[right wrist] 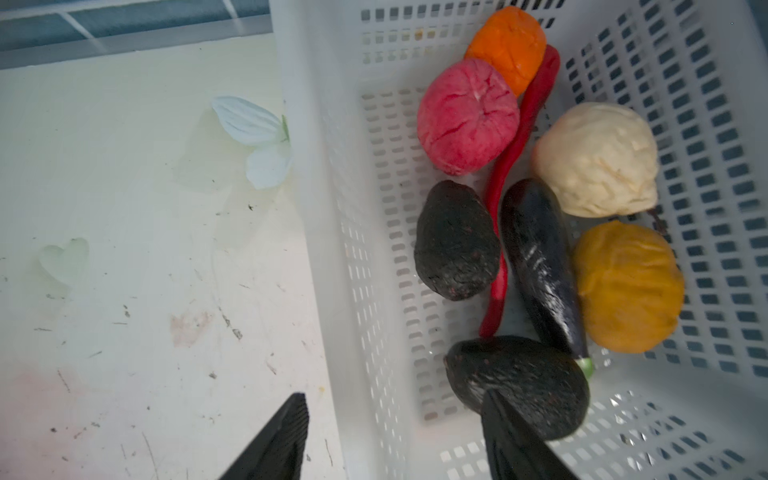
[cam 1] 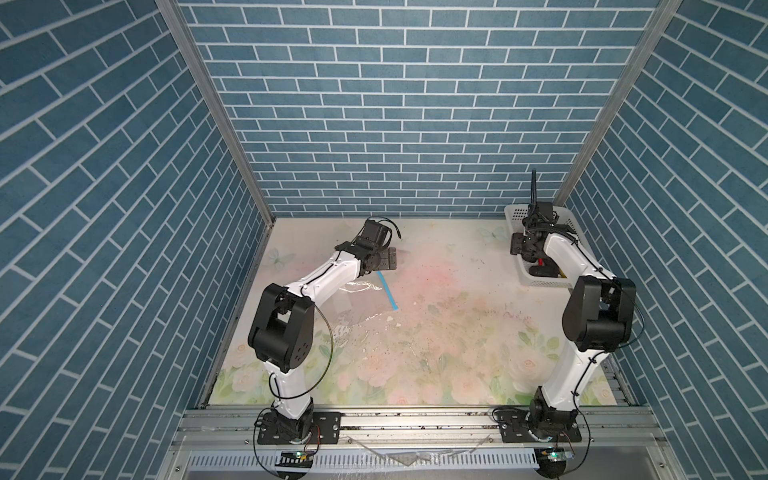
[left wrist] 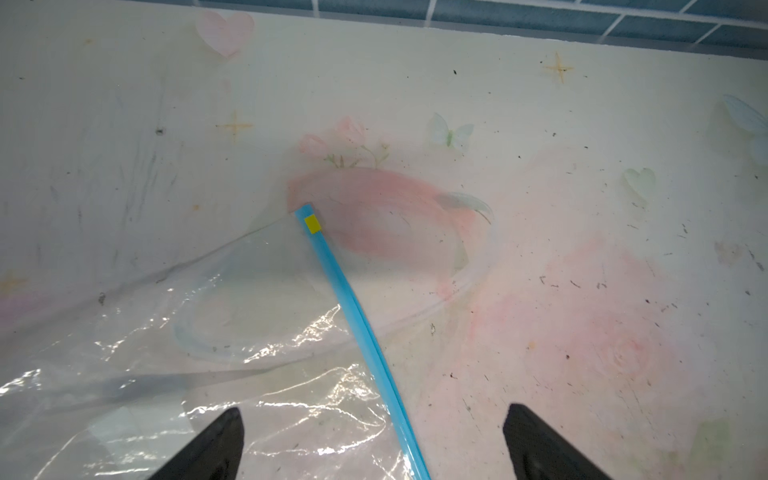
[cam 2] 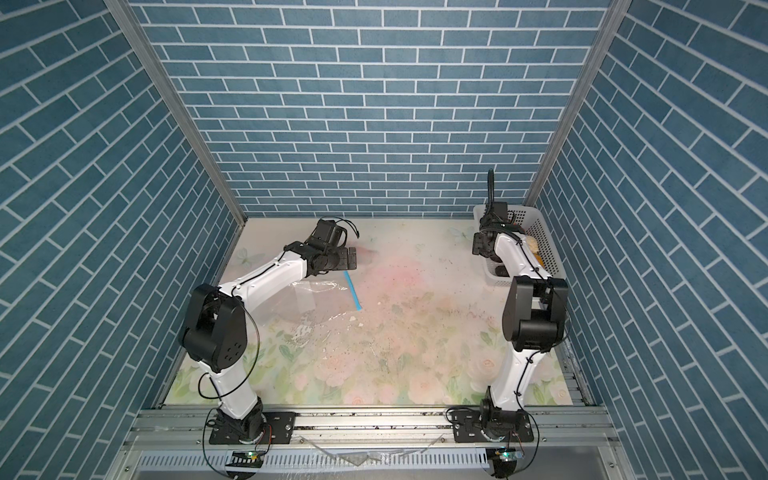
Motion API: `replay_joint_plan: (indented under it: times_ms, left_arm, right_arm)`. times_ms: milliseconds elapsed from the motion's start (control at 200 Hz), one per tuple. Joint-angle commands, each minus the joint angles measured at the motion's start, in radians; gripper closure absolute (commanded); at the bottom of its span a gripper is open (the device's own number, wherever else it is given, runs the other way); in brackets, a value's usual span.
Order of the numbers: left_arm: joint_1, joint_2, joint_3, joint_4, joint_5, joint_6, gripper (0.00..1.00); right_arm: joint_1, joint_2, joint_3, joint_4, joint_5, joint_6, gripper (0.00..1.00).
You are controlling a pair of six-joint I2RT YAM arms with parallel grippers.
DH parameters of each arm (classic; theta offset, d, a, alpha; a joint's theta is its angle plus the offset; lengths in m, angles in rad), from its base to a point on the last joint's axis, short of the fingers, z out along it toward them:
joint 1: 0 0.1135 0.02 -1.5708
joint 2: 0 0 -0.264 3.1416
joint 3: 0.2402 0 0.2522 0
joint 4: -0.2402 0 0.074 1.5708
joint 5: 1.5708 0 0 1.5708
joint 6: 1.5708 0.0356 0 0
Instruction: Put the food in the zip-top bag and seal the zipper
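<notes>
While the left gripper [left wrist: 374, 407] hangs wide open over the bag [cam 1: 357, 301] left of centre, the right gripper [right wrist: 394, 395], jaws apart, holding nothing, straddles the basket [cam 1: 515, 214] wall beside the food [right wrist: 467, 116], far right.

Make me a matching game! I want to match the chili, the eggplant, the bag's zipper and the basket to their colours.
Things:
1. chili
2. eggplant
3. zipper
4. basket

Colours:
a. white
b. red
c. light blue
d. dark purple, nearly black

Right pairs: 1-b, 2-d, 3-c, 4-a
</notes>
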Motion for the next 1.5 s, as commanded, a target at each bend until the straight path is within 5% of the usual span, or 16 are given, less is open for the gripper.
replay_joint_plan:
  times_ms: [0, 520, 1155, 1495]
  left_arm:
    - [-0.019, 0.027, 0.017, 0.001, 0.053, -0.024, 0.01]
    - [-0.035, 0.057, -0.011, 0.086, 0.162, -0.024, 0.01]
    - [-0.037, 0.041, -0.047, 0.111, 0.188, -0.049, 0.01]
    - [-0.037, 0.022, -0.065, 0.118, 0.187, -0.057, 0.01]
  right_arm:
    - [0.003, 0.05, 0.094, -0.052, -0.07, -0.05, 0.39]
    - [0.004, 0.143, 0.169, -0.068, -0.179, -0.065, 0.71]
    - [0.017, 0.202, 0.204, -0.098, -0.119, -0.119, 0.89]
    - [0.043, 0.13, 0.162, -0.099, -0.148, -0.109, 0.9]
